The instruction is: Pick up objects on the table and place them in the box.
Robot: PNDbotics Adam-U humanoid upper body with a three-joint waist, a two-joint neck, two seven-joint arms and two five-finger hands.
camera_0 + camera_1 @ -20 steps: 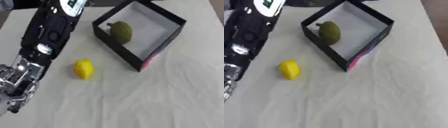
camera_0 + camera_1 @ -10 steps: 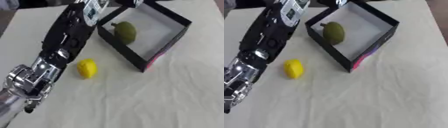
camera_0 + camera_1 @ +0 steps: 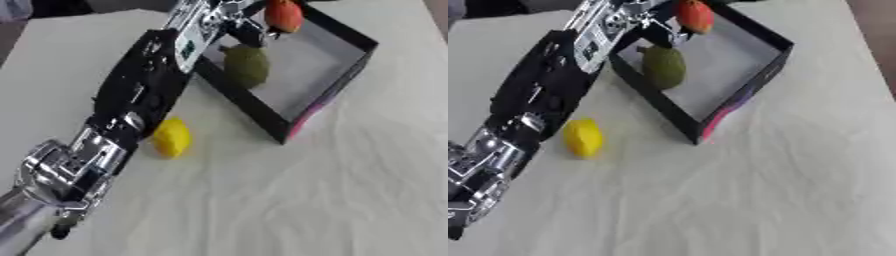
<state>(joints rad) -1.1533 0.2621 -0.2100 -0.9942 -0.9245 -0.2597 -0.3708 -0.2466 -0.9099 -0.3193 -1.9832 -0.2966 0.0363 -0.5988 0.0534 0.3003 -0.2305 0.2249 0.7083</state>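
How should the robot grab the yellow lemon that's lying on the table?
Probably from straight above, fingers closing across the middle of the lemon. It lies on its side on the table, its long axis running toward and away from the robot, so the narrower width runs left to right. Its right side is open cloth; the left arm crowds its left side, so the hand should drop from above.

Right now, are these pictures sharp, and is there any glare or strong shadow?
Left eye view: soft all over, the left hand and the orange-red fruit smeared; even light, no glare. Right eye view: same softness; only a faint shadow beside the yellow fruit and under the box wall.
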